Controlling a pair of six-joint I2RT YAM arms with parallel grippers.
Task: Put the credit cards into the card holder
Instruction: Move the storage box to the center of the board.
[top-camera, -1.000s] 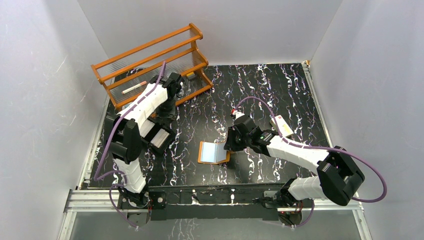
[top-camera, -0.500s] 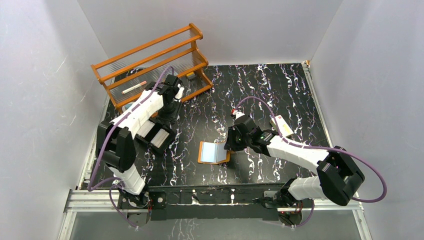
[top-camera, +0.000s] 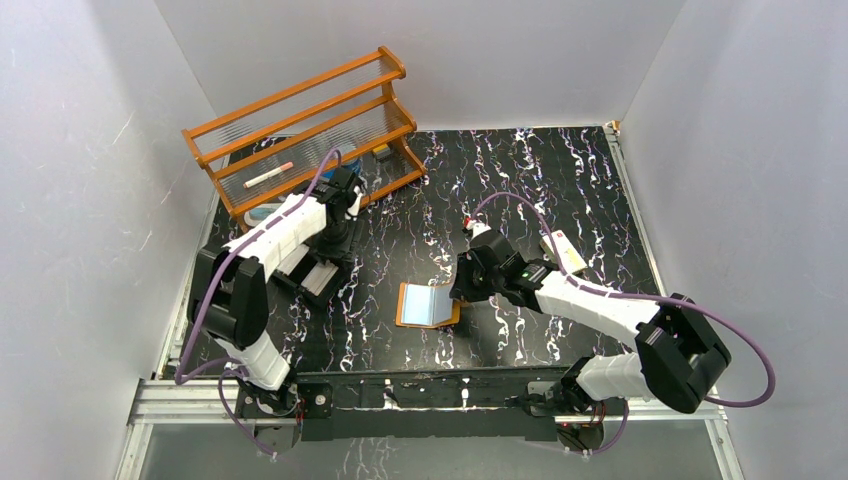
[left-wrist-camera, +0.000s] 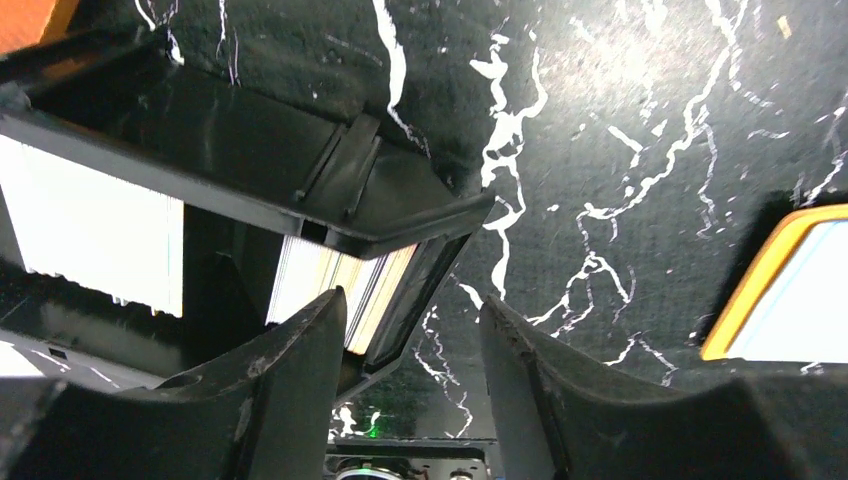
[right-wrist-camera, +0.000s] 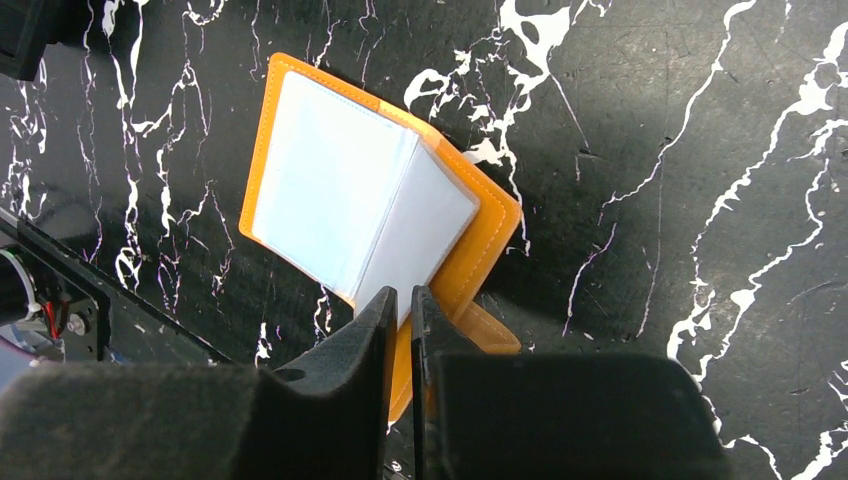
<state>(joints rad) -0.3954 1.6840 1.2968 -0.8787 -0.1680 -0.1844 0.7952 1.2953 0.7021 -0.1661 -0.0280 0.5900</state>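
Since a second ago my left hand (left-wrist-camera: 412, 305) has pulled back over the black tray (left-wrist-camera: 250, 130), half open and empty, credit cards (left-wrist-camera: 345, 285) just beyond its fingertips; my right hand (right-wrist-camera: 403, 300) pinches the edge of the card holder (right-wrist-camera: 488, 215).

The left arm (top-camera: 285, 220) reaches forward, wrist tipped down, jaws parted (a clear gap shows in the wrist view). The right arm (top-camera: 585, 300) stretches inward and low, jaws pinched almost together.
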